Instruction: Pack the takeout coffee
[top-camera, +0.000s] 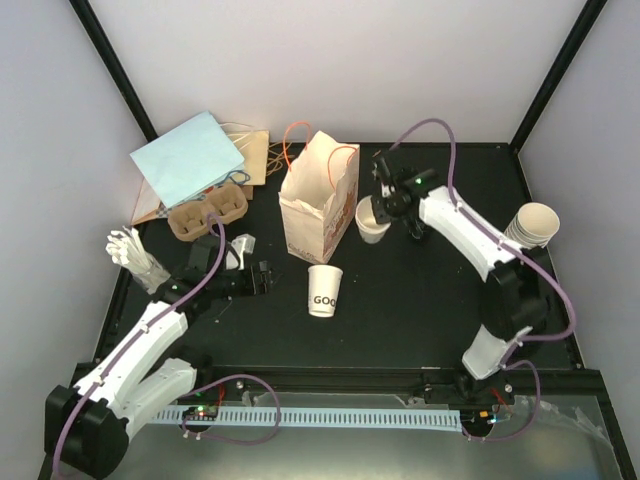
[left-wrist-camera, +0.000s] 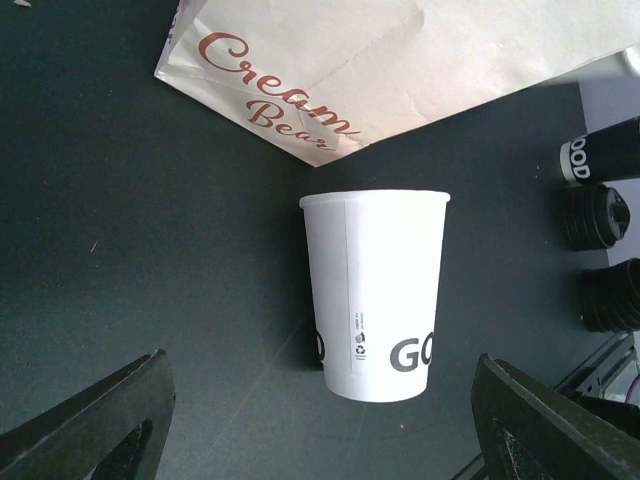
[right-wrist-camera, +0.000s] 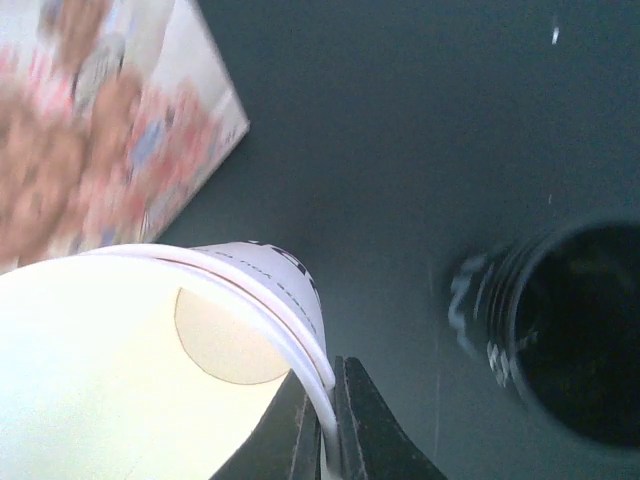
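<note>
Lidless paper cup (top-camera: 324, 290) lying on its side on table (top-camera: 420, 300), just in front of bag (top-camera: 318, 195); left gripper (top-camera: 262, 278) hovering beside it, fingers spread wide, holding nothing; right gripper (right-wrist-camera: 325, 410) pinching rim of second cup (right-wrist-camera: 120, 400) beside bag; cups judged light, thin-walled, crushable; gentle mid-wall grip looking safest.

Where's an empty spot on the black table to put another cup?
The biggest bare patch lies between the white paper cup printed GOO and the right arm. Another runs in front of that cup, toward the near edge. The back left is crowded: brown pulp tray, light blue paper, cream printed bag.
</note>
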